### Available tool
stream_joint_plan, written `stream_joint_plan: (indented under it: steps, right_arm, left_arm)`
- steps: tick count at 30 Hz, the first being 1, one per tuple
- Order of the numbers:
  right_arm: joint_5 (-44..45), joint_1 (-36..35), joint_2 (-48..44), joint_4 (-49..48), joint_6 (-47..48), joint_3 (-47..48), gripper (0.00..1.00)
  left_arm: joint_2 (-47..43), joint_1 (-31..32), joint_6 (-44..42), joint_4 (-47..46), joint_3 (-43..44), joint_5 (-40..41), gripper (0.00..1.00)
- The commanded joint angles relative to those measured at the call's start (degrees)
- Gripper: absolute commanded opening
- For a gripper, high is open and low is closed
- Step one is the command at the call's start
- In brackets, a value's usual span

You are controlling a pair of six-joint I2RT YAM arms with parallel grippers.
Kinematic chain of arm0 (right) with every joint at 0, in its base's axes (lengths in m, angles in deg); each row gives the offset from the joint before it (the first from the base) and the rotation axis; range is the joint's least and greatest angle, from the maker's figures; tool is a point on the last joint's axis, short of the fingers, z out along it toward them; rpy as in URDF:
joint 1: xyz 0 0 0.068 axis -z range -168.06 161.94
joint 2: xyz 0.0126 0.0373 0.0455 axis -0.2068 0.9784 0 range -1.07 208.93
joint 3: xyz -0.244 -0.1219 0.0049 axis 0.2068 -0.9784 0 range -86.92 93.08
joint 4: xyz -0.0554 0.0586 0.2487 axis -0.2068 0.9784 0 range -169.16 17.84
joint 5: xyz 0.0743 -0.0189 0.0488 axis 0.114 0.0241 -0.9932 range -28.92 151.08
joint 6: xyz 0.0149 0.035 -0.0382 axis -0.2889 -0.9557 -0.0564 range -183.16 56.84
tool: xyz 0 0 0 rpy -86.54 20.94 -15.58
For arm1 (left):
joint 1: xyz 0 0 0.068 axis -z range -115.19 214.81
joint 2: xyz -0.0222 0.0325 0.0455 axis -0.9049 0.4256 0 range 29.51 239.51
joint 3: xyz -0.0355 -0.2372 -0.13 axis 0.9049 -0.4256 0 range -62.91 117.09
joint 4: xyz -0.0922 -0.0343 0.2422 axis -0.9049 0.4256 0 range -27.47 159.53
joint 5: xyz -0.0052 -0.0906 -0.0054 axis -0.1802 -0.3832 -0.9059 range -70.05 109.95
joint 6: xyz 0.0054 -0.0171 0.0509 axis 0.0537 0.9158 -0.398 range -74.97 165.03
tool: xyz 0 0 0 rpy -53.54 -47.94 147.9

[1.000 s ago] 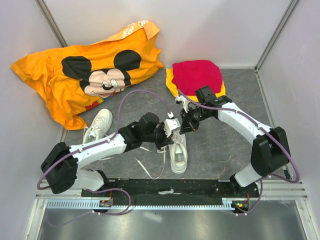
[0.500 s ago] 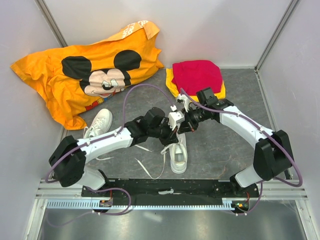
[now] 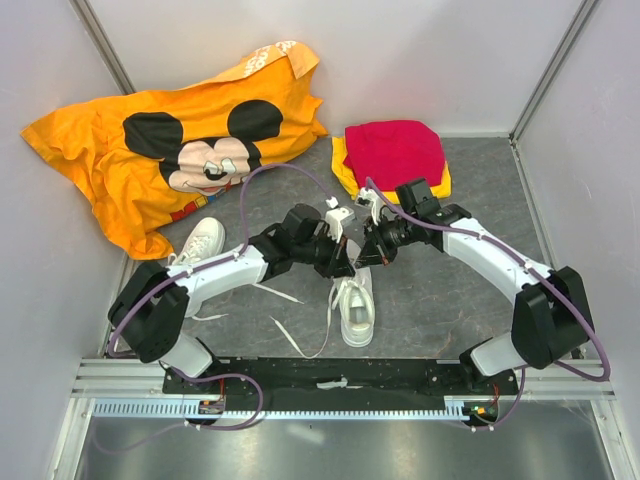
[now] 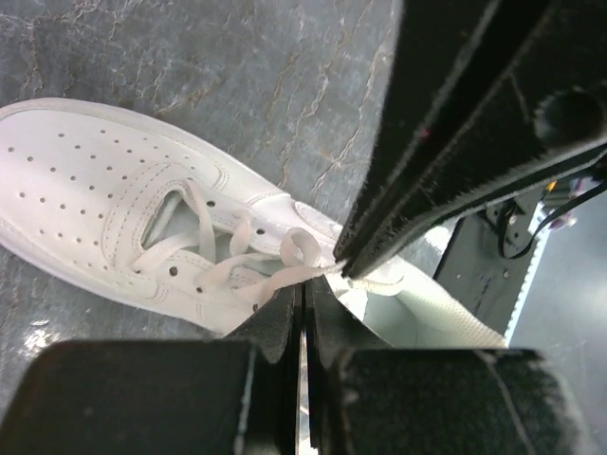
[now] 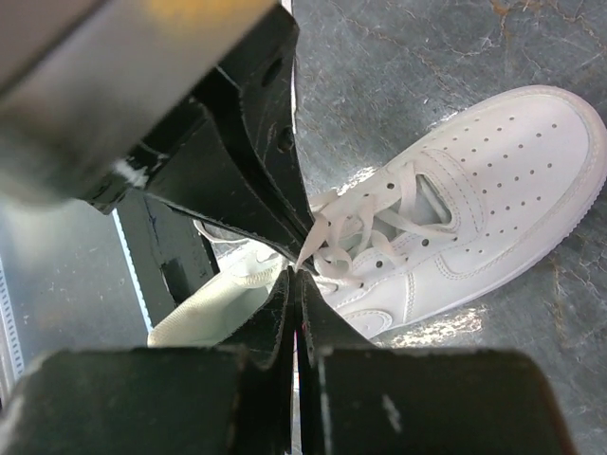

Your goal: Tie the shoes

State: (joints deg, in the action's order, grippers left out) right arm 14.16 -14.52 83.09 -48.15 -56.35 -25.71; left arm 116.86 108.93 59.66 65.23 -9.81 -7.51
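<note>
Orange shirt (image 3: 170, 150) fills the far left corner on my overhead feed; just in front of it the first shoe (image 3: 200, 245) lies on the grey mat (image 3: 450, 290), apart from both grippers; loose strands (image 3: 290, 335) trail over the mat between it and the second shoe (image 3: 357, 310), which sits near the middle, close to the arm bases. From my left wrist camera the left gripper (image 4: 304, 289) has its jaws pressed together above the second shoe's eyelets; a lace (image 4: 285, 278) crosses right at its tips, and I cannot tell whether it is pinched there. The right gripper (image 5: 296, 277) meets the left one tip to tip over the same shoe; its jaws are together and clamped on the end of that lace, which lies slack and curled over the eyelets. Further right, at the back, the red cloth (image 3: 393, 150) lies on the yellow cloth (image 3: 342, 172), well apart from the shoes.
</note>
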Motion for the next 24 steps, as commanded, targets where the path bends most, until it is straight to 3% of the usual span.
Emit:
stream_joint_plan:
  steps: [1, 5, 13, 16, 17, 21, 24]
  right_arm:
    - [-1.6, 0.09, -2.68, -3.66, -3.11, -1.27, 0.01]
    - [-1.43, 0.0, -3.56, -6.21, -5.93, -2.15, 0.02]
    - [-0.63, 0.0, -4.7, -6.83, -9.18, -3.03, 0.12]
    - [-0.72, 0.0, -5.67, -6.14, -9.27, -3.64, 0.2]
    - [-0.55, 0.0, -5.93, -5.78, -9.01, -3.73, 0.3]
    - [0.07, 1.14, -7.43, -4.11, -8.39, -3.47, 0.54]
    - [-0.1, 3.51, -7.78, -3.14, -8.74, -3.03, 0.56]
  left_arm:
    - [0.19, -0.17, 6.54, -8.66, -2.73, -4.17, 0.01]
    - [-0.08, 0.0, 10.41, -18.85, -5.99, -3.39, 0.02]
    - [2.91, 0.09, 15.95, -26.16, -8.45, -3.2, 0.05]
    - [3.79, 0.0, 16.74, -29.32, -9.06, -5.05, 0.07]
    - [3.97, 0.0, 17.0, -30.11, -9.24, -5.23, 0.07]
    - [3.97, -0.26, 16.83, -31.7, -9.95, -6.37, 0.06]
    - [4.05, -0.35, 16.48, -32.58, -10.47, -6.99, 0.05]
